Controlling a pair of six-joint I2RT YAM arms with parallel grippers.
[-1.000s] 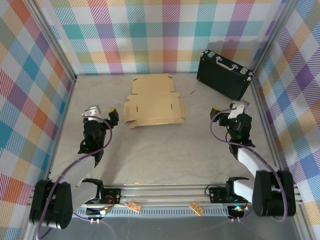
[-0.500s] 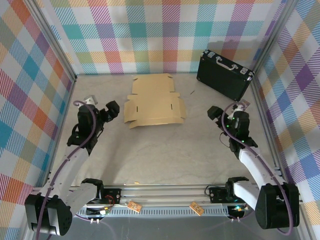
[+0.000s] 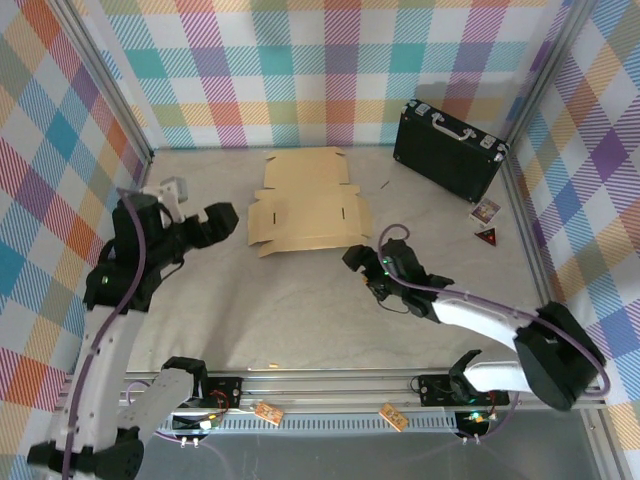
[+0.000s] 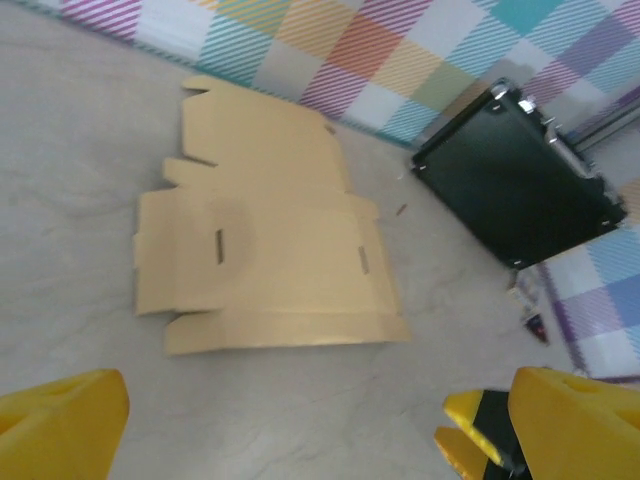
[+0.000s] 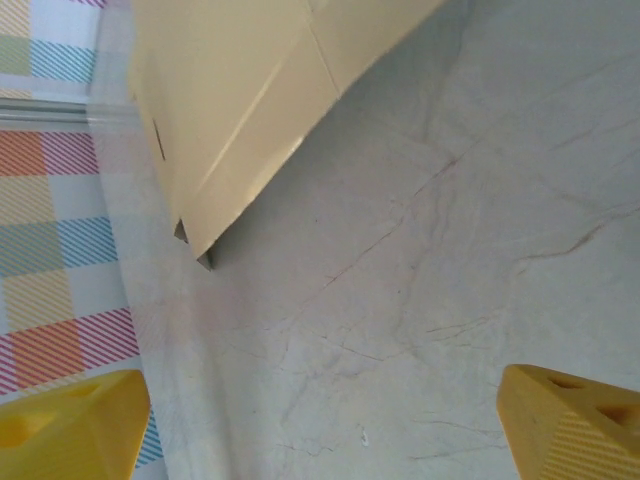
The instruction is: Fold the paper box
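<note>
paper box [image 3: 305, 205] flat on the bench [image 3: 300, 310], tan side up. left claw [image 3: 222, 222] at its 9 o'clock, spread wide, empty. right claw [image 3: 353, 258] at 5 o'clock, spread wide too, empty.

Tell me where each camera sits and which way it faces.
Top external: high behind the robot, looking down on table, paper box, briefcase; both arms, left hand, right hand.
Left wrist: on the left arm, facing across the paper box to the briefcase; yellow fingers at bottom corners.
Right wrist: low over the table, facing a paper box corner; yellow fingers likewise.
Shared: all three see the paper box.
</note>
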